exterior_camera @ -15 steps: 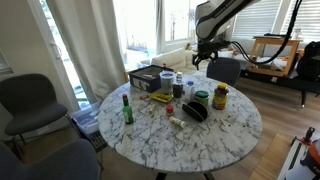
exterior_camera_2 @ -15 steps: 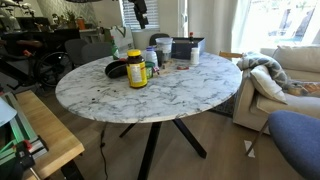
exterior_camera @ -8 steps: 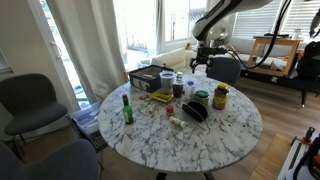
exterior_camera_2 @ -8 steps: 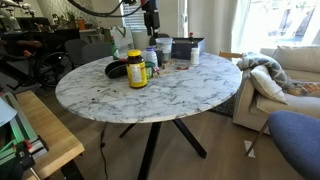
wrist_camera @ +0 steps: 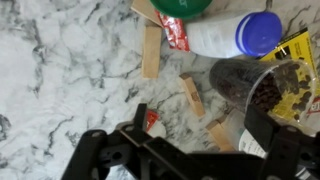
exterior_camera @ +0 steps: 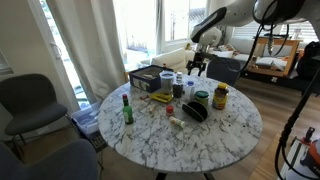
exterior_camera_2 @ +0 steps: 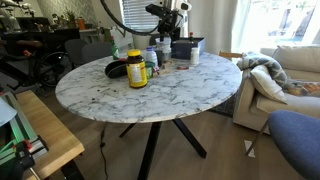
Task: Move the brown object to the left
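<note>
In the wrist view four small brown wooden blocks lie on the marble table: two at the top, one (wrist_camera: 191, 95) in the middle, and one (wrist_camera: 222, 137) lower right. My gripper (wrist_camera: 200, 130) is open and empty, hovering above the table with the middle and lower blocks between its fingers. In both exterior views the gripper (exterior_camera: 197, 68) (exterior_camera_2: 165, 32) hangs over the cluster of items at the far side of the round table. The blocks are too small to make out there.
A white bottle with a blue cap (wrist_camera: 235, 33), a clear jar of dark pieces (wrist_camera: 270, 90), a yellow packet (wrist_camera: 297, 48) and a small red-and-white item (wrist_camera: 152, 122) crowd the blocks. A green bottle (exterior_camera: 127, 108), a yellow-lidded jar (exterior_camera: 220, 96) (exterior_camera_2: 136, 68) and a black box (exterior_camera: 150, 78) also stand on the table.
The arm has come down from high above the table, and the gripper now hangs low over the cluster of items. Nothing on the table has moved.
</note>
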Controlling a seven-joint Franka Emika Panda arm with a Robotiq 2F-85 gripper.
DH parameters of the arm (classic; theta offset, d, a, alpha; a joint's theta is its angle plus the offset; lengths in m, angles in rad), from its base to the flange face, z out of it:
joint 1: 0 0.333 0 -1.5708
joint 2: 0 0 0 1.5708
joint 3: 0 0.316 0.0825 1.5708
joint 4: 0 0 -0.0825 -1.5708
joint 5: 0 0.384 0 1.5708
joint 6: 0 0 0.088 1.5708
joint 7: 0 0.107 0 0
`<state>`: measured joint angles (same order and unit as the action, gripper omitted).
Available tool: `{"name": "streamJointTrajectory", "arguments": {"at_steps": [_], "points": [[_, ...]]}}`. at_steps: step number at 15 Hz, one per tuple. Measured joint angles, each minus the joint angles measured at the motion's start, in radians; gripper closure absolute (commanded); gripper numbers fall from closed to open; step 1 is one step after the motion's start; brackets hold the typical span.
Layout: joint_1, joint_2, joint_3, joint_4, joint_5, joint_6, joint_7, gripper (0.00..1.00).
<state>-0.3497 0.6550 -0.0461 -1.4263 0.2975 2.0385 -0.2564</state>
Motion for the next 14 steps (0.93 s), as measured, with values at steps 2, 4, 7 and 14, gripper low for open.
{"name": "streamJointTrajectory", "arguments": {"at_steps": [2, 4, 7, 14], "points": [[0.001, 0.05, 0.0, 0.074, 0.0, -0.019, 0.0, 0.0], [0.001, 0.071, 0.0, 0.103, 0.0, -0.026, 0.0, 0.0], [0.002, 0.075, 0.0, 0.107, -0.01, 0.006, -0.016, 0.0], [-0.004, 0.08, 0.022, -0.017, -0.064, 0.193, -0.235, 0.0]]}}
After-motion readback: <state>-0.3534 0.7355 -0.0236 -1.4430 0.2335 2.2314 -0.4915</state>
